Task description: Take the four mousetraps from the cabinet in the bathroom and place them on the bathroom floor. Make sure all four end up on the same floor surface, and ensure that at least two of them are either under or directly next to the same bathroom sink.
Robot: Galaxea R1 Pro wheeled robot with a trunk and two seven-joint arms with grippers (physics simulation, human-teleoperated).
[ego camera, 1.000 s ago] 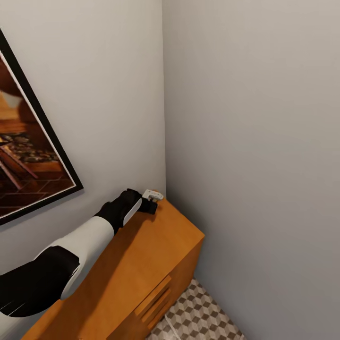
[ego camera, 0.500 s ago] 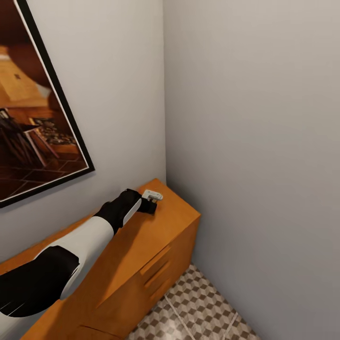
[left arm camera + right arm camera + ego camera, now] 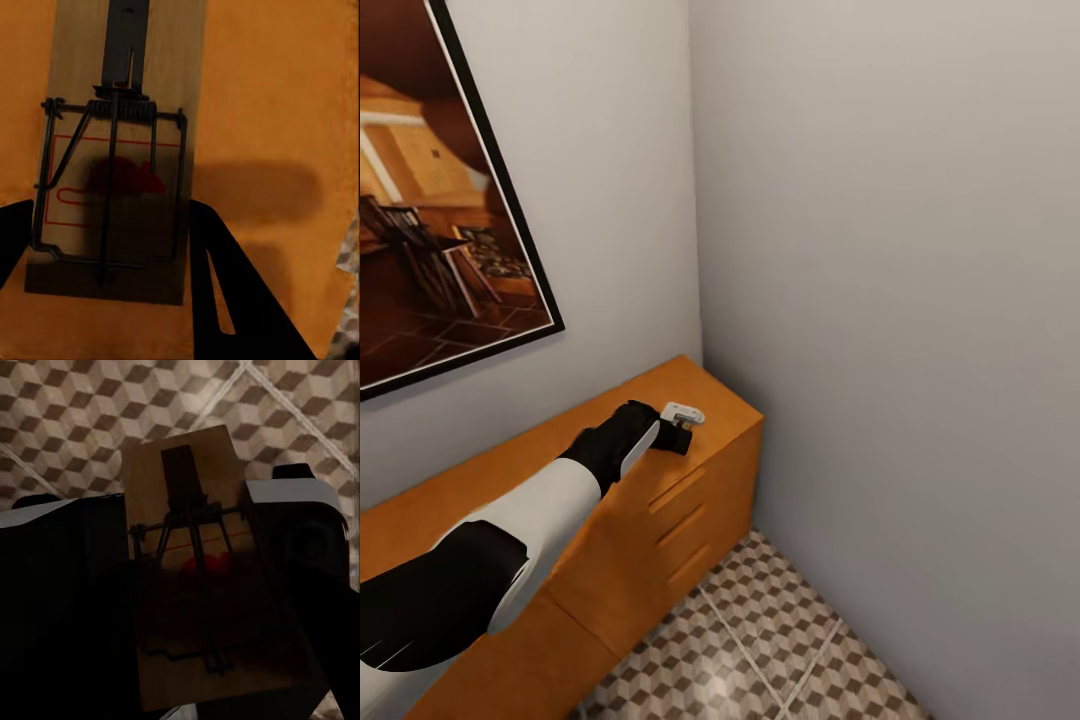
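Both tools carrying mousetraps
Left tool clamped on a mousetrap over the cabinet, frame centre; right tool's clamped on another mousetrap.

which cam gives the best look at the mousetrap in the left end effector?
Left wrist view: the mousetrap is large, board, spring and bar sharp between the left end effector fingers, over the cabinet top. In the head view it can't be made out. Right wrist view shows a different mousetrap, over the bathroom floor.
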